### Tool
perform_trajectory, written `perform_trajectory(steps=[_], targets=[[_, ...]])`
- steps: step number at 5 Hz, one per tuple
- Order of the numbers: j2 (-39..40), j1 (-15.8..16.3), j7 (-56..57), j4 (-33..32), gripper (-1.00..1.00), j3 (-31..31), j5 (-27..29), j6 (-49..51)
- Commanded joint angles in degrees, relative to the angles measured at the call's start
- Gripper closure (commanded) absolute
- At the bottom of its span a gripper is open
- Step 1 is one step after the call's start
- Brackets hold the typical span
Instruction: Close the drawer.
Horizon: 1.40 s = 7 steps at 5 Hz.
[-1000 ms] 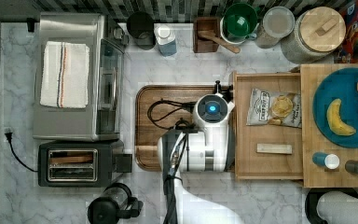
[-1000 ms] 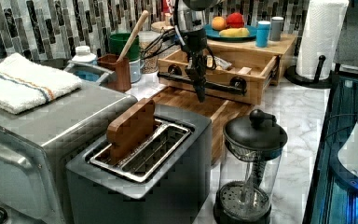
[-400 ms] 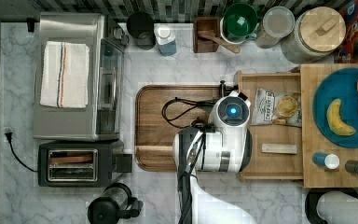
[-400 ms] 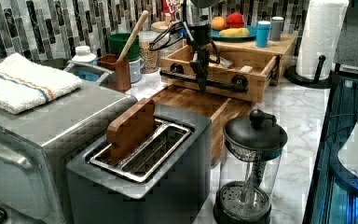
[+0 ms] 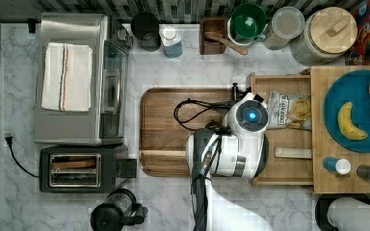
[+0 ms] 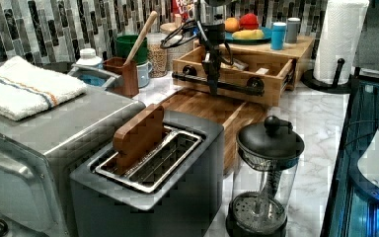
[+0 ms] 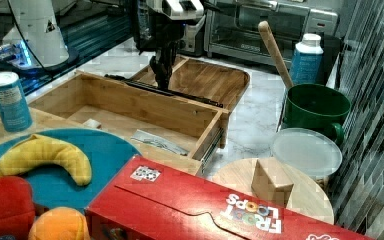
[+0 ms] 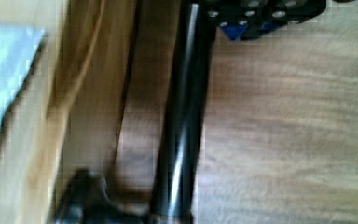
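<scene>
The drawer [image 5: 279,78] is a light-wood box that stands pulled out from under the butcher-block slab, with a black bar handle [image 6: 227,83] across its front. A snack bag [image 5: 286,108] and a small wooden stick [image 5: 294,152] lie on its floor. My gripper [image 6: 212,88] points down with its fingers shut, right at the bar on the outer side of the drawer front [image 7: 145,107]. Seen from above, the wrist [image 5: 251,115] covers the fingers. The wrist view has the black handle [image 8: 184,116] running beside the pale front wall [image 8: 88,93].
A dark brown board [image 5: 183,130] lies on the marble in front of the drawer. The slab [image 5: 318,183] carries a blue plate [image 5: 351,139] of fruit and small jars. A toaster [image 5: 77,168], toaster oven [image 5: 72,77], French press [image 6: 264,173] and utensil pots [image 5: 245,21] stand around.
The arm has moved toward the top view's right, from over the brown board to the drawer front. The drawer has slid a little way in under the slab.
</scene>
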<state>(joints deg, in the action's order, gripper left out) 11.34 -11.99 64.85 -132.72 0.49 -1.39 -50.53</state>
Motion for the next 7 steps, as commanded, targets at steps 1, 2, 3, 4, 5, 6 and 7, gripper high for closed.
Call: perform_trajectory(steps=[1,2,3,4,5,6,7], targets=[[3.8,-10.5,12.2,9.9,1.00,-6.0,1.2,-6.5],[3.8,-11.4,15.4,11.7,1.00,-8.6,1.2,-5.1],[5.5,-13.5,19.1,14.5,1.00,-9.1,2.9,-4.2],[8.2,-15.2,23.3,18.3,1.00,-9.6,4.3,-3.9],[9.9,-16.4,26.9,21.9,1.00,-10.6,3.8,-3.6],[12.4,-17.7,28.6,26.1,1.00,-10.5,2.5,-2.2],[12.1,-17.4,28.5,26.2,1.00,-11.2,3.2,-1.2]])
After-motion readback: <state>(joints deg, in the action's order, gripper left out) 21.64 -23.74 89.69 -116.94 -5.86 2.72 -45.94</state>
